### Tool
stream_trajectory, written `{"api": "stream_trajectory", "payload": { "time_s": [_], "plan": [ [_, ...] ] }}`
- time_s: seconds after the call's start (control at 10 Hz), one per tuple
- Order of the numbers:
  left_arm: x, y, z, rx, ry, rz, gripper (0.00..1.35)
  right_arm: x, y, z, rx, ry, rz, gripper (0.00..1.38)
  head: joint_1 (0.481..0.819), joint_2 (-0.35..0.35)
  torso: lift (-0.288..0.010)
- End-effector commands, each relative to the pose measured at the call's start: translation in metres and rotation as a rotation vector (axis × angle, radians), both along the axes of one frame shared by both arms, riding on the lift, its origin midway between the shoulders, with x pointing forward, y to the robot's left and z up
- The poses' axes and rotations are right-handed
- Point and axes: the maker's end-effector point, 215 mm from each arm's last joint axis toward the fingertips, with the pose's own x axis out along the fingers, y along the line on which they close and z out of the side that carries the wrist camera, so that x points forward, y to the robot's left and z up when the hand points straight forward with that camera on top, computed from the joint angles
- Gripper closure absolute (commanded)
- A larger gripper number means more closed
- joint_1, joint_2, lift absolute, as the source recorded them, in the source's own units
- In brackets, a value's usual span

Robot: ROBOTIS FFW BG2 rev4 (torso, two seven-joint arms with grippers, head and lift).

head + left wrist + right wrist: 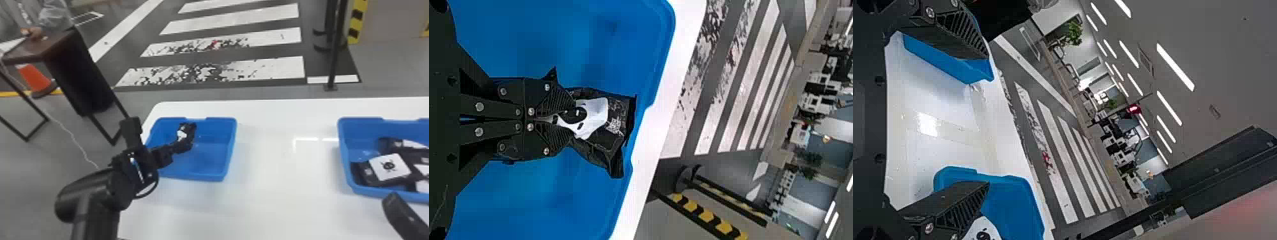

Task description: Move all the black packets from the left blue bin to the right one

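Two bins (199,176), white table (274,198); left gripper's (184,144) jaws clamp a packet (601,120), right gripper's (402,214) gape.

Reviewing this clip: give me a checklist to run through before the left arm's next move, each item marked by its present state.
1. Left tool closed on a black packet: ok.
2. Held packet high enough to pass over the wall of the left bin: cannot tell.
3. Held packet over the right bin: not ok, it is at the left bin.
4. No further packet in the left bin: cannot tell, the left arm hides part of it.
5. Right tool free of any packet: ok, its fingers stand apart with nothing between them.
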Motion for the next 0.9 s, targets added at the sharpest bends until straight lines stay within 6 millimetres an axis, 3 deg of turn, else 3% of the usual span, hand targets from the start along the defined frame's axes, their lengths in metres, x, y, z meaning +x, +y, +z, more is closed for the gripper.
{"api": "stream_trajectory", "payload": {
  "time_s": [0.0,0.3,0.8],
  "plan": [
    [-0.005,-0.035,0.022,0.005,-0.059,-0.074,1.21,0.002,0.005,0.001,0.011,0.004,0.021,0.13,0.695,0.304,-0.140],
    [-0.012,-0.125,0.067,-0.023,-0.178,-0.242,1.21,0.018,0.029,0.003,0.029,-0.012,0.138,0.13,0.695,0.235,-0.140],
    [-0.042,-0.287,0.093,-0.179,-0.221,-0.544,1.21,0.057,0.079,0.015,0.102,-0.052,0.300,0.13,0.695,0.080,-0.140]
  ]
}}
